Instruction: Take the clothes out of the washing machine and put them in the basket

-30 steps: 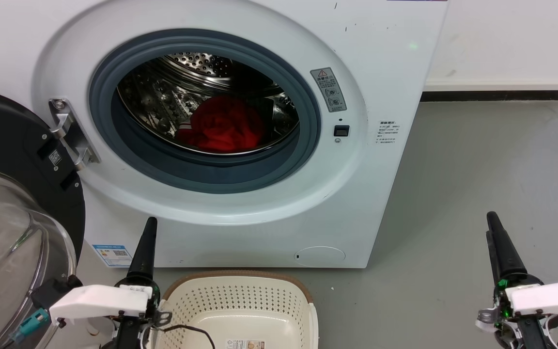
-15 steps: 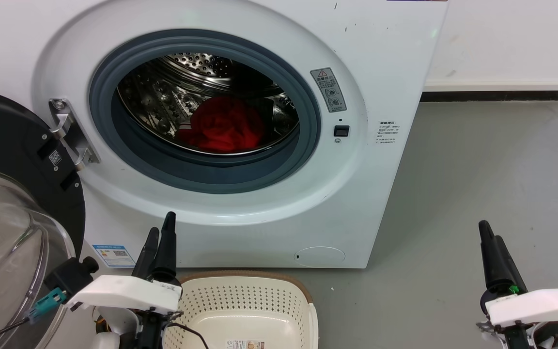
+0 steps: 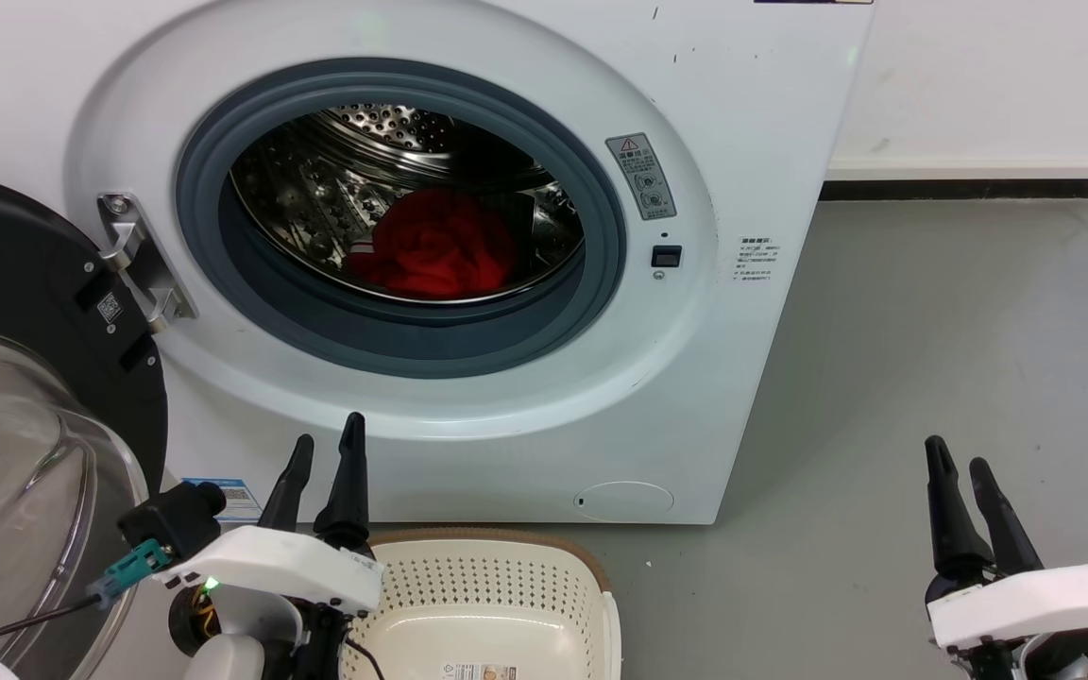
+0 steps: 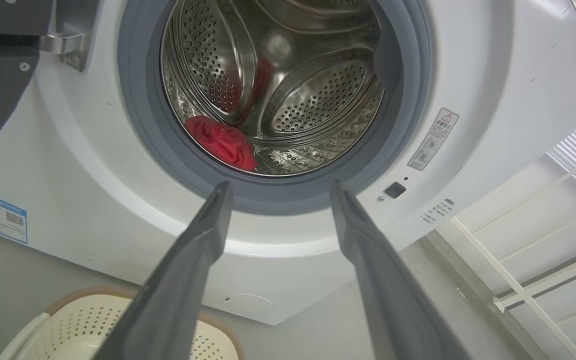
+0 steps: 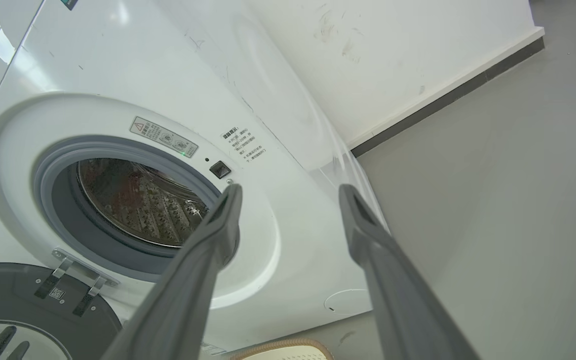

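The washing machine point(image 3: 752, 123) stands with its door swung open to the left. Red clothes point(image 3: 438, 247) lie bunched at the bottom of its steel drum point(image 3: 317, 189), also red clothes point(image 4: 222, 142) in the left wrist view. The cream basket point(image 3: 487, 595) sits on the floor below the porthole, with nothing in the part I see. My left gripper point(image 3: 325, 436) is open, low in front of the machine beside the basket's left rim, fingers pointing at the porthole. My right gripper point(image 3: 955, 461) is open over bare floor right of the machine.
The open door point(image 3: 25, 397), black-rimmed with a glass bowl, juts out at the left beside my left arm. Grey floor point(image 3: 960, 321) stretches to the right of the machine, up to a white wall with a dark skirting point(image 3: 969, 185).
My left gripper has swung right toward the basket and turned, still open. My right gripper has turned too, still open. The clothes have not moved.
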Controlling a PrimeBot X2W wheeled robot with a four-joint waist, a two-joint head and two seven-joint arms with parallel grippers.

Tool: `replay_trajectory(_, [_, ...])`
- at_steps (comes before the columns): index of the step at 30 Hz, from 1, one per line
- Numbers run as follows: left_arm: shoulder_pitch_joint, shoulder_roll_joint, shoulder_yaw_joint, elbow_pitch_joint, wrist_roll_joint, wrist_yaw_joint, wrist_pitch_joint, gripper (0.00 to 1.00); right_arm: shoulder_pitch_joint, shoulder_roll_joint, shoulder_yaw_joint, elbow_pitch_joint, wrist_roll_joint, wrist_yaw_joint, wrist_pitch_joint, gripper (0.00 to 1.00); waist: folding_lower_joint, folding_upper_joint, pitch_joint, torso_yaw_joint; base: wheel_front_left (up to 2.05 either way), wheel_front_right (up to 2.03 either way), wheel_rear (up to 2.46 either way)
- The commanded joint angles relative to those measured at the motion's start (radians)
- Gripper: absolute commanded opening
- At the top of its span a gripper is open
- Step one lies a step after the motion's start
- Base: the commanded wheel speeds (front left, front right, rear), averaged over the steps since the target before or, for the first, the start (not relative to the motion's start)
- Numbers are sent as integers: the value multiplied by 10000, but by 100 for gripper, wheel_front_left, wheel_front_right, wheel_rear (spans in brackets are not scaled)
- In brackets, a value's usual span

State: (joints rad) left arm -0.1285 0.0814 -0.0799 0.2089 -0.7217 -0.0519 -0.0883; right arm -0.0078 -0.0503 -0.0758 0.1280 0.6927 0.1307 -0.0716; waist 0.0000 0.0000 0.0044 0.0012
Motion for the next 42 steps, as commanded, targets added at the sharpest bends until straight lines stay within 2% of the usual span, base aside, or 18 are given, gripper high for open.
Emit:
replay_trajectory(1, [-269,67,-60,-84,290,58,-90,100,35,-11,27,-191,-304,1,-81,100,0,0,-2,0,0,0,0])
replay_trajectory(28, [-400,486,-876,-4,3215,794,-841,100,399,-6,4,-827,-3610,0,-275,100,0,0,-19,26,0,0,0])
replay_trajectory(42, [-181,490,-855,-134,4315,1150,-1157,100,514,-4,10,-969,-4888,0,-461,100,0,0,-1,26,0,0,0])
